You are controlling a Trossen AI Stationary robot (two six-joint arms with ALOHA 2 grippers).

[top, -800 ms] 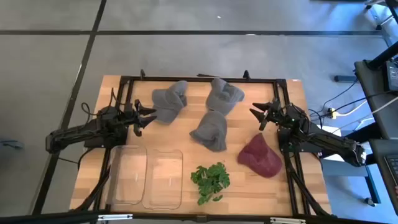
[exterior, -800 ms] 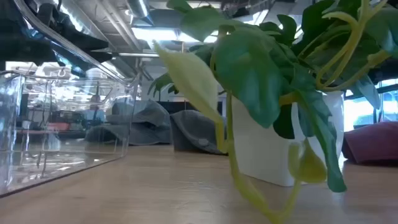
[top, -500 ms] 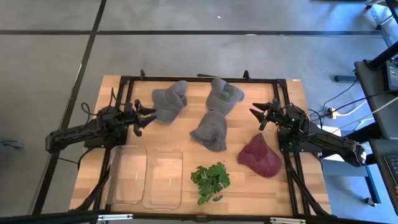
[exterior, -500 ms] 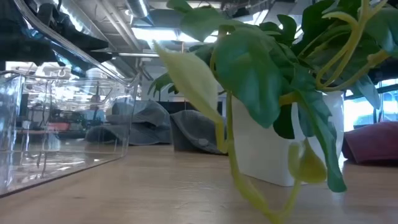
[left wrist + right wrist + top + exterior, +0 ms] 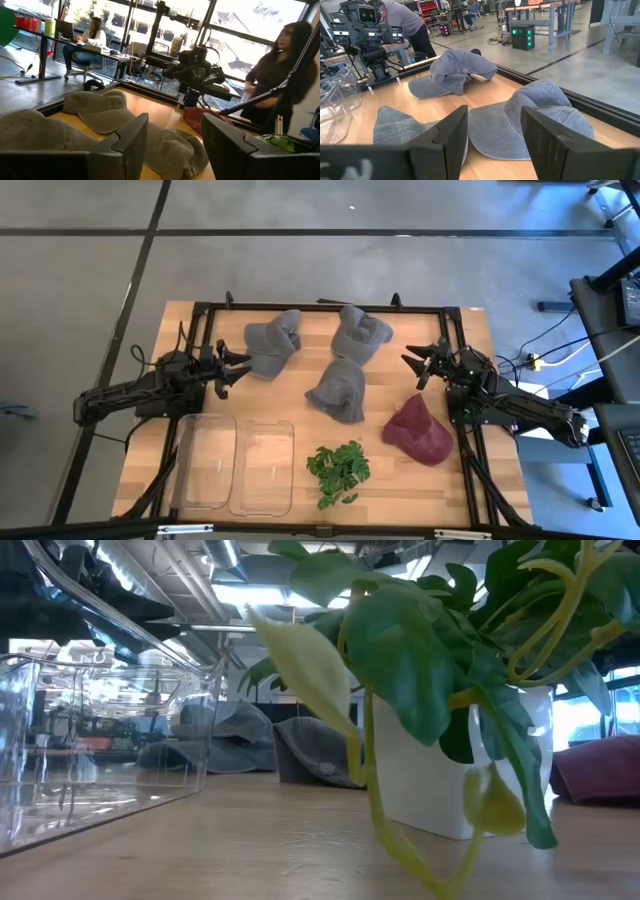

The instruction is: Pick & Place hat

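Note:
Three grey caps lie on the wooden table: one at the far left (image 5: 272, 344), one at the far middle (image 5: 360, 333), one in the centre (image 5: 340, 390). A dark red hat (image 5: 418, 430) lies toward the right near side. My left gripper (image 5: 232, 366) is open, level above the table's left side, just left of the far left cap (image 5: 35, 131). My right gripper (image 5: 418, 367) is open at the right side, above and beyond the red hat, facing the grey caps (image 5: 545, 112). Neither touches anything.
Two clear plastic bins (image 5: 240, 465) stand at the near left. A potted green plant (image 5: 338, 472) in a white pot (image 5: 420, 785) stands at the near middle. A black frame (image 5: 330, 308) rims the table. People (image 5: 280, 75) stand in the room beyond.

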